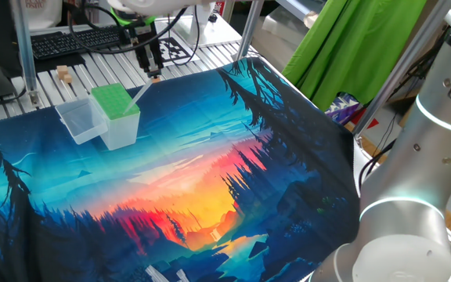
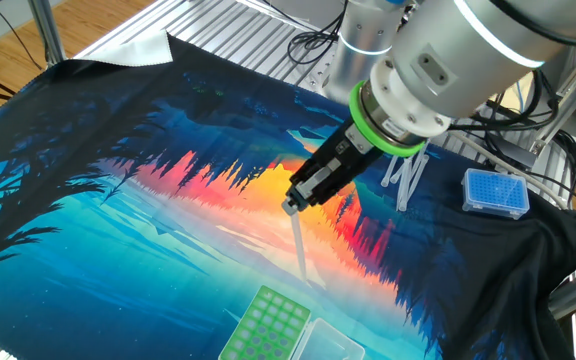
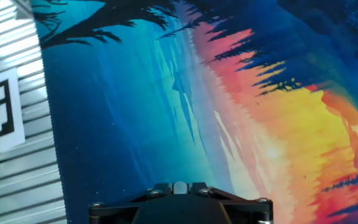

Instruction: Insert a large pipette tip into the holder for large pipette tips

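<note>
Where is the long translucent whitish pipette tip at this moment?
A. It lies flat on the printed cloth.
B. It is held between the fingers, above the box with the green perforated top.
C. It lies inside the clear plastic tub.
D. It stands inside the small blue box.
B: the long translucent whitish pipette tip hangs from the closed fingers, pointing down toward the box with the green perforated top.

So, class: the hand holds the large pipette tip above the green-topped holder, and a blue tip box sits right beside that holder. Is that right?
One thing is wrong. The blue tip box sits far from the green-topped holder, across the cloth; beside the holder is a clear tub. The other fixed view shows it. The hand does hold the large pipette tip above the holder.
</note>
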Robot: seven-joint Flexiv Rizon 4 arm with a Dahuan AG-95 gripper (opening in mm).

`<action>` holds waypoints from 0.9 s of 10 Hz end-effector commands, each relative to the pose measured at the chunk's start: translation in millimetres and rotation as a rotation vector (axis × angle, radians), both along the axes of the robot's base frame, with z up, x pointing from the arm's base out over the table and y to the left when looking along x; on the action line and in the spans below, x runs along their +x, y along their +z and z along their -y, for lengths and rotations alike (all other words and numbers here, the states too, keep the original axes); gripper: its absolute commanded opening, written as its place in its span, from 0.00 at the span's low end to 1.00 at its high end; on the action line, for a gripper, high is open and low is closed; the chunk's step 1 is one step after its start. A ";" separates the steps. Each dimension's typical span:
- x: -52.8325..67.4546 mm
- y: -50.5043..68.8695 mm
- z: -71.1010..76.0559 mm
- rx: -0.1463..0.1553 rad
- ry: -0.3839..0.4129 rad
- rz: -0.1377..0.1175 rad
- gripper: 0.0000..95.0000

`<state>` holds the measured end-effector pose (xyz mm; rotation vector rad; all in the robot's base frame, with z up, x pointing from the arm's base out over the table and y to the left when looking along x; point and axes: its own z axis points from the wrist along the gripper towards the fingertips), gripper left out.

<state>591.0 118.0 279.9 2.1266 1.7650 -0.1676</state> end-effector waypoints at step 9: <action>2.1 -2.7 -1.7 -0.068 0.152 -0.014 0.00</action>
